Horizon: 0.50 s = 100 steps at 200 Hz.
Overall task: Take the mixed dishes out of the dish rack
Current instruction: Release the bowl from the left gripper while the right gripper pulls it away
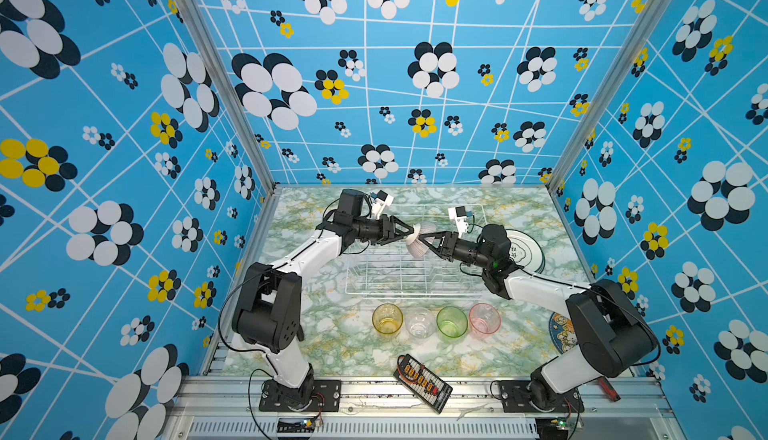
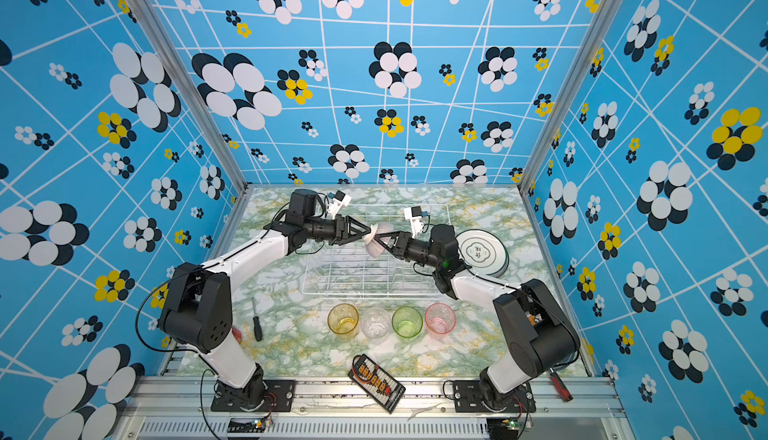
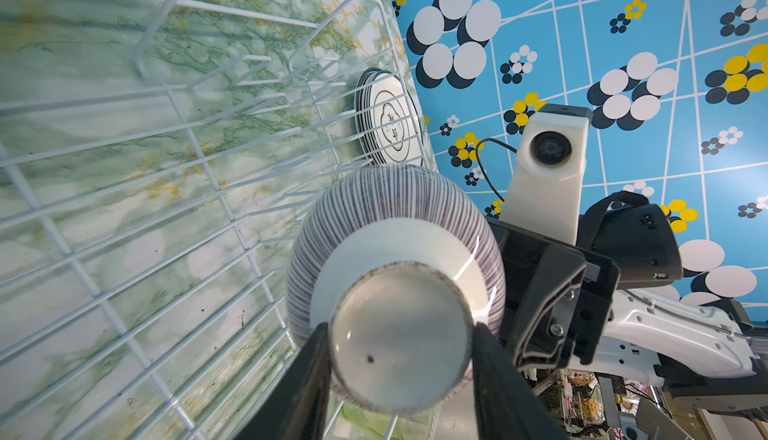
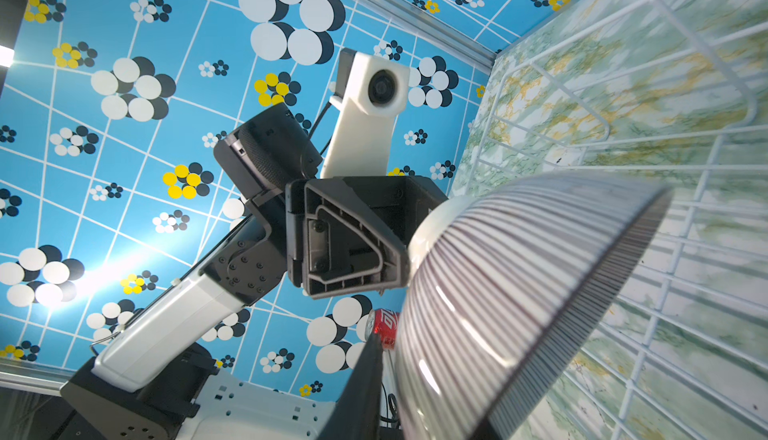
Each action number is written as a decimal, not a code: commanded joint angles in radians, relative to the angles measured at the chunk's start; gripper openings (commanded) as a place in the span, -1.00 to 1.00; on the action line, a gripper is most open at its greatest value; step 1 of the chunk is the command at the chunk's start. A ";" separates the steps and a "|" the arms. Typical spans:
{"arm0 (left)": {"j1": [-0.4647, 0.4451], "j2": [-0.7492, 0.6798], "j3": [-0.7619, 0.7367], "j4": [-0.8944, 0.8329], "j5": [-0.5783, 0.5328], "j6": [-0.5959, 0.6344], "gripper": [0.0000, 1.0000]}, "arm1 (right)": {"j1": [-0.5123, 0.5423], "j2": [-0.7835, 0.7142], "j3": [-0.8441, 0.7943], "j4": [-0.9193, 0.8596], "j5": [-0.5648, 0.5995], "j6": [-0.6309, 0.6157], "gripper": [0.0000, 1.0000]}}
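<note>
Left gripper (image 3: pixel 401 346): clamped on the foot ring of the pink-striped bowl (image 1: pixel 419 243), a finger (image 3: pixel 307 379) on each side.
Bowl: tipped on its side in the air above the dish rack (image 1: pixel 411 292), between both grippers.
Right gripper (image 1: pixel 429 241): at the bowl's rim, one finger (image 4: pixel 361 379) against the outer wall; whether it pinches, I cannot tell.
Plates (image 1: pixel 527 251): stacked flat on the table, just beside the rack's right end.
Tumblers: yellow (image 1: pixel 387 318), clear (image 1: pixel 419 322), green (image 1: pixel 451 321), pink (image 1: pixel 484 319), upright in a row before the rack.

screwdriver (image 2: pixel 257 325) | connector board (image 1: pixel 422 382) | cartoon mat (image 1: pixel 558 331) | red can (image 4: pixel 385 324) | red-handled tool (image 2: pixel 561 386)
</note>
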 commanded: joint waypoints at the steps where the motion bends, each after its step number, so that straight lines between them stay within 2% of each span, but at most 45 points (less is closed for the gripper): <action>1: -0.008 -0.059 -0.004 0.034 0.039 0.005 -0.30 | -0.002 0.017 -0.002 0.096 -0.021 0.031 -0.56; 26: -0.016 -0.065 0.003 0.024 0.034 0.010 -0.30 | -0.002 0.030 0.004 0.126 -0.025 0.048 -0.64; 44: -0.024 -0.065 0.009 0.014 0.035 0.014 -0.29 | -0.003 0.040 0.006 0.149 -0.031 0.064 -0.87; 61: -0.032 -0.064 0.020 -0.009 0.029 0.029 -0.29 | -0.002 0.052 0.013 0.165 -0.039 0.077 -0.99; 87: -0.038 -0.071 0.037 -0.054 0.016 0.058 -0.28 | -0.002 0.062 0.020 0.180 -0.048 0.087 -1.00; 100: -0.037 -0.081 0.044 -0.089 -0.001 0.082 -0.21 | -0.002 0.058 0.022 0.173 -0.050 0.082 -1.00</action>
